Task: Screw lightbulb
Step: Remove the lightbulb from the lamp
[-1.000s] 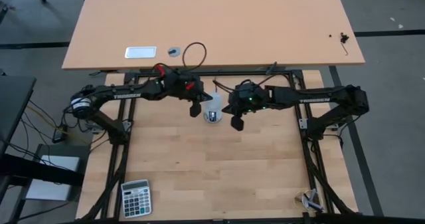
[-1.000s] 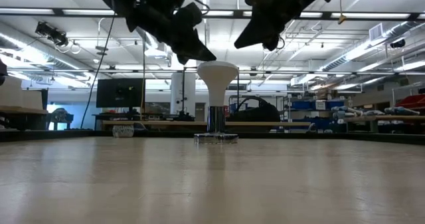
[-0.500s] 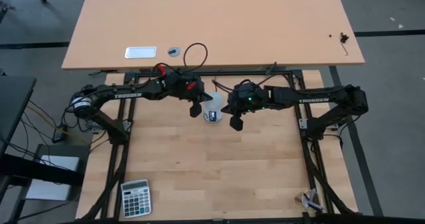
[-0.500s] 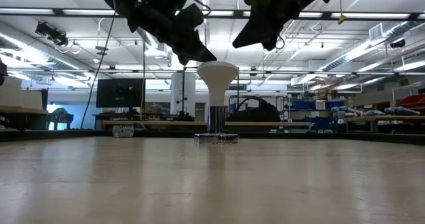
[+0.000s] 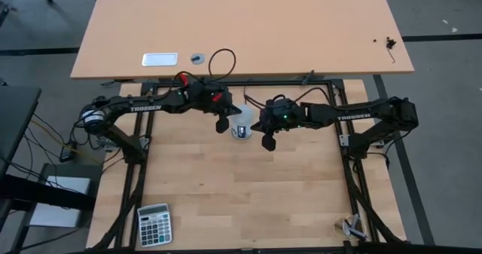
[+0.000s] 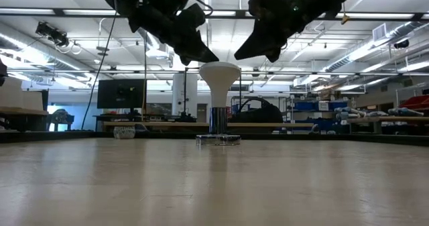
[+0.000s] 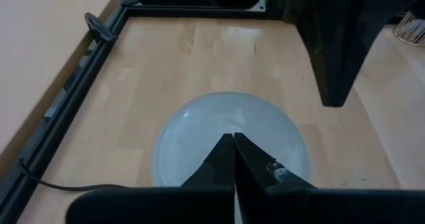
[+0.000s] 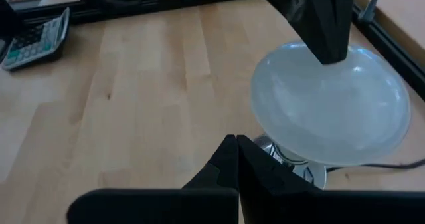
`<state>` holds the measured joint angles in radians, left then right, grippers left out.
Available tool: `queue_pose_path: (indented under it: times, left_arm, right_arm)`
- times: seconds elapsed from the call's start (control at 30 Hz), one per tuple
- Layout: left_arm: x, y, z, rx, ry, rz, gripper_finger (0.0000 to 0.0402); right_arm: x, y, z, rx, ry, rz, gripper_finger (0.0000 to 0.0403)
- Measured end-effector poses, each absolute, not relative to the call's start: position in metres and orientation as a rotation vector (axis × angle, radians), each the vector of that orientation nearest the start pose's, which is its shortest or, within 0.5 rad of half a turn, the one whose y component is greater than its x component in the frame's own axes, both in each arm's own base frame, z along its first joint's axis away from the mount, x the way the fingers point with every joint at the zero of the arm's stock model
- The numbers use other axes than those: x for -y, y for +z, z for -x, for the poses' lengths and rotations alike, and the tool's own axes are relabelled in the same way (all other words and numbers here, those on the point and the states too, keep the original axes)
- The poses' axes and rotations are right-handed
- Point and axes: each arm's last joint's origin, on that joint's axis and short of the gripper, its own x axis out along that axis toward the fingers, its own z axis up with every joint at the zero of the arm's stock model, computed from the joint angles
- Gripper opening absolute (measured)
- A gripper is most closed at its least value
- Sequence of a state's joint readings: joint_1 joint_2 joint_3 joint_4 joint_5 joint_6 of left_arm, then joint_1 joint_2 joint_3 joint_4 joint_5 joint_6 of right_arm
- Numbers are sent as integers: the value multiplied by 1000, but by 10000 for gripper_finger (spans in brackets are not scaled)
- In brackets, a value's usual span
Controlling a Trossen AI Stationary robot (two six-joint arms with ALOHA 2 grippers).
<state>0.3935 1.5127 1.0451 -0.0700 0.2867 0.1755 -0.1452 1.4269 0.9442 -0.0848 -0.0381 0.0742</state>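
The white lightbulb [image 5: 241, 124] stands upright, dome face up, with its screw base in the silver socket [image 6: 218, 139] on the wooden table. It also shows in the low view [image 6: 220, 73]. My left gripper [image 5: 222, 123] is shut, and its tips sit at the dome's upper left rim [image 6: 202, 57]. In the left wrist view the shut fingers [image 7: 234, 144] point over the dome [image 7: 265, 127]. My right gripper [image 5: 267, 141] is shut and hangs above and to the right of the dome [image 6: 249, 51], apart from it. The dome also shows ahead of it in the right wrist view [image 8: 332, 111]. My left gripper's shut fingertips [image 6: 206, 58] come slanting down from the table's left, right at the dome's left rim [image 6: 203, 66]. I cannot tell whether they touch it.
A calculator [image 5: 154, 224] lies at the near left corner. The socket's thin black cord [image 8: 378, 164] runs off toward the far edge. A black frame [image 5: 143, 179] borders the table. A second table [image 5: 241, 28] behind holds a white plate and a small disc. The near middle is bare wood.
My right arm has shifted its wrist slightly; its shut fingers stay above and to the right of the bulb. The bulb and my left gripper have kept still.
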Motion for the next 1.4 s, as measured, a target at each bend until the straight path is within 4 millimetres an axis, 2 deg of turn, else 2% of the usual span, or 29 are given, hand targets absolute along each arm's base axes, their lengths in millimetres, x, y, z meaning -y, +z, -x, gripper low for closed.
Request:
queue_pose_path:
  times: [0.83, 1.07, 1.4]
  left_arm:
    - [-120, 261, -310, -513, 61, 4, 0]
    - [-120, 261, -310, -514, 66, 2, 0]
    - [-120, 260, -310, -528, 78, 3, 0]
  right_arm:
    - [46, 252, -306, -507, -238, -201, 7]
    - [47, 239, -313, -548, -212, -214, 7]
    - [63, 236, -312, -546, -281, -227, 7]
